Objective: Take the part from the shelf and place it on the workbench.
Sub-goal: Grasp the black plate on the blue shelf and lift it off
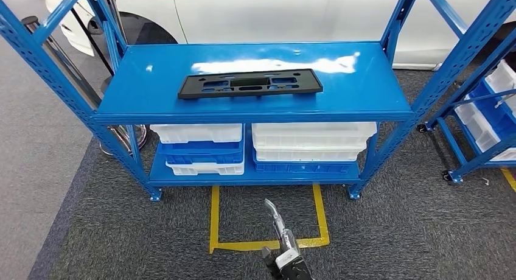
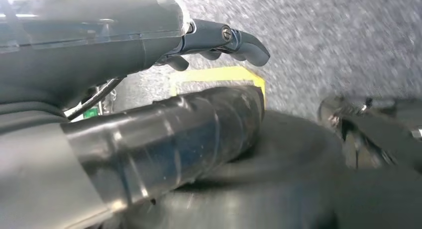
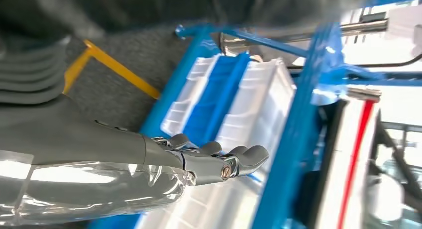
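The part (image 1: pixel 249 83) is a long flat black plastic panel with cut-outs. It lies across the middle of the top board of the blue shelf (image 1: pixel 371 88). My right hand (image 1: pixel 281 238) rises from the bottom edge, high over the floor and well short of the shelf. In the right wrist view that hand (image 3: pixel 219 162) has its fingers stretched out, holds nothing, and points toward the lower bins (image 3: pixel 259 99). My left hand (image 2: pixel 219 42) hangs over the carpet with its fingers loosely extended and nothing in them.
White and blue bins (image 1: pixel 313 143) are stacked on the shelf's lower board. A yellow tape square (image 1: pixel 214 225) marks the grey carpet in front of the shelf. A second blue rack on wheels (image 1: pixel 481 109) stands at the right. A white vehicle (image 1: pixel 274 12) is parked behind.
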Robot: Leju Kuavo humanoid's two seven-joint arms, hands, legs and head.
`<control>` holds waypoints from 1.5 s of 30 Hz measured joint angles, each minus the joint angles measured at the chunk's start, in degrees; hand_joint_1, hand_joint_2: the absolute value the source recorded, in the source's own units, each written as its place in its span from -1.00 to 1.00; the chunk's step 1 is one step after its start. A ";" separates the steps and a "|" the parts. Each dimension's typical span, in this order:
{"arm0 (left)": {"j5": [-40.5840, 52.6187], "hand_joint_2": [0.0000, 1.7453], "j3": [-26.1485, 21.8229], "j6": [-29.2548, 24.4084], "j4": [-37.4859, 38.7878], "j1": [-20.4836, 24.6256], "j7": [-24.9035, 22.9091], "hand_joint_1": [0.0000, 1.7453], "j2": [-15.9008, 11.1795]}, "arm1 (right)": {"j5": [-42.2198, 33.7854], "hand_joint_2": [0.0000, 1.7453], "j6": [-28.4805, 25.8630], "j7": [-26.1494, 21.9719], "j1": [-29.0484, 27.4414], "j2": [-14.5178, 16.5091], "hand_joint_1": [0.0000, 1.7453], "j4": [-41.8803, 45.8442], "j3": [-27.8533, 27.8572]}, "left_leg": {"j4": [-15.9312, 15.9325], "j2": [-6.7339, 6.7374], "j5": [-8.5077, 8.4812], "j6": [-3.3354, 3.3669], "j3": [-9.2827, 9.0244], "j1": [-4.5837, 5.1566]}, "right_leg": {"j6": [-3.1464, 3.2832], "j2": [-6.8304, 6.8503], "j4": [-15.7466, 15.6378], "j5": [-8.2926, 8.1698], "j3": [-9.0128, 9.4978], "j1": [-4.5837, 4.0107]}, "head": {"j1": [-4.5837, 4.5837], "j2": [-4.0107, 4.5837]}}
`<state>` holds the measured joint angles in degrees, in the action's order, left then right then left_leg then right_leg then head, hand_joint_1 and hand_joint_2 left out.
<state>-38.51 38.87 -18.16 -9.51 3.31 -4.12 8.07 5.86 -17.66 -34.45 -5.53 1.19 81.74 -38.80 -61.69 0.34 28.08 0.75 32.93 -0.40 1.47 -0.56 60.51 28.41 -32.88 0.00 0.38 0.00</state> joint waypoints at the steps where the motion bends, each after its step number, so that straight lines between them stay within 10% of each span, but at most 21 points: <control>1: -0.01 -1.00 0.05 0.03 0.05 0.05 -0.01 -1.00 -0.04 | 0.20 -1.00 -0.12 0.01 0.18 -0.32 -1.00 0.60 -0.56 | 1.44 -0.04 -0.17 0.21 -0.50 0.22 | -0.25 -0.02 0.01 -0.01 -0.12 -0.01 | 0.02 0.00; 5: -0.01 -1.00 0.30 0.07 0.09 0.06 -0.02 -1.00 -0.09 | 0.99 -1.00 -0.41 0.10 0.88 -1.20 -1.00 2.56 -2.04 | 3.12 0.14 -0.49 0.87 -1.16 0.04 | -1.50 0.06 0.69 0.57 -0.49 0.05 | 0.08 0.00; 9: -0.01 -1.00 0.42 0.22 0.09 0.08 0.11 -1.00 -0.13 | 1.37 -1.00 -0.15 0.56 1.38 -1.85 -1.00 3.51 -3.00 | 3.66 1.01 -0.73 1.61 -1.48 -0.10 | -2.40 0.21 12.23 6.21 -6.16 0.44 | 0.11 0.00; 11: 0.02 -1.00 0.56 0.24 0.09 0.08 0.17 -1.00 -0.16 | 1.55 -1.00 0.06 0.87 1.46 -2.30 -1.00 3.86 -3.40 | 3.57 1.59 -0.58 1.60 -1.55 -0.09 | -2.66 0.32 14.20 5.62 -7.43 0.72 | 0.12 0.00; 16: 0.04 -1.00 1.10 0.25 0.09 0.07 0.18 -1.00 -0.16 | 1.92 -1.00 0.08 1.15 1.54 -3.13 -1.00 5.05 -4.07 | 3.07 3.15 0.36 0.49 -2.07 0.32 | -1.92 4.07 -0.02 -1.12 -1.07 0.31 | 0.10 0.00; 21: 0.13 -1.00 1.27 0.36 0.09 0.18 -0.13 -1.00 -0.16 | 2.33 -1.00 -0.09 1.16 1.56 -3.66 -1.00 6.19 -4.57 | 0.70 2.73 2.68 -0.96 -1.47 0.10 | -0.18 2.14 -1.10 -1.51 -0.96 0.44 | 0.08 0.00; 25: 0.15 -1.00 1.30 0.42 0.09 0.10 -0.16 -1.00 -0.16 | 2.42 -1.00 -0.11 1.16 1.66 -3.86 -1.00 6.51 -4.84 | -12.03 0.27 8.21 -1.43 4.65 -0.15 | 0.35 1.12 -1.18 -1.56 -0.90 0.44 | 0.05 0.00; 27: 0.15 -1.00 1.30 0.43 0.09 0.07 -0.18 -1.00 -0.19 | 2.42 -1.00 -0.11 1.16 1.67 -3.96 -1.00 6.53 -4.88 | -10.83 0.22 5.92 -1.47 4.47 -0.23 | 0.30 0.57 -1.09 -1.47 -0.77 0.46 | 0.05 0.00; 30: 0.15 -1.00 1.31 0.46 0.09 0.06 -0.19 -1.00 -0.22 | 2.45 -1.00 -0.25 1.21 1.64 -4.09 -1.00 6.76 -4.92 | -0.50 0.03 0.62 -1.24 0.08 -0.31 | -0.30 -0.04 -0.71 -1.14 -0.64 0.38 | 0.07 0.00; 36: 0.10 -1.00 1.34 0.61 0.09 0.15 -0.15 -1.00 -0.20 | 2.49 -1.00 -0.92 1.36 1.58 -4.77 -1.00 7.66 -5.18 | 2.98 -0.01 -0.46 0.66 -0.99 -0.20 | -2.16 -0.05 1.09 0.16 -1.61 0.44 | 0.10 0.00; 41: -0.07 -1.00 1.34 0.71 0.09 0.11 -0.16 -1.00 -0.22 | 2.20 -1.00 -0.95 1.80 1.27 -5.52 -1.00 7.91 -5.38 | 3.10 0.24 -0.58 1.38 -0.91 0.01 | -2.74 0.16 14.37 6.52 -7.72 0.60 | 0.11 0.00; 43: -0.14 -1.00 1.34 0.74 0.10 0.09 -0.12 -1.00 -0.21 | 1.99 -1.00 -0.94 2.13 0.94 -5.94 -1.00 7.98 -5.42 | 3.09 0.23 -0.56 1.38 -0.99 0.11 | -2.60 0.18 13.71 4.91 -7.35 0.60 | 0.11 0.00; 45: -0.21 -1.00 1.34 0.82 0.09 0.09 0.10 -1.00 -0.19 | 1.91 -1.00 -0.96 2.25 0.63 -6.39 -1.00 8.35 -5.50 | 3.09 0.19 -0.49 1.28 -1.16 0.16 | -2.11 0.25 6.51 1.22 -3.80 0.52 | 0.11 0.00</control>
<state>-38.72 40.22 -17.34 -9.41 3.41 -4.02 7.88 7.78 -18.62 -32.20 -4.89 -5.20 90.09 -44.30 -58.60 0.53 27.59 2.03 31.76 -0.25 -0.64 -0.31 67.02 29.63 -36.69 0.51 0.50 0.00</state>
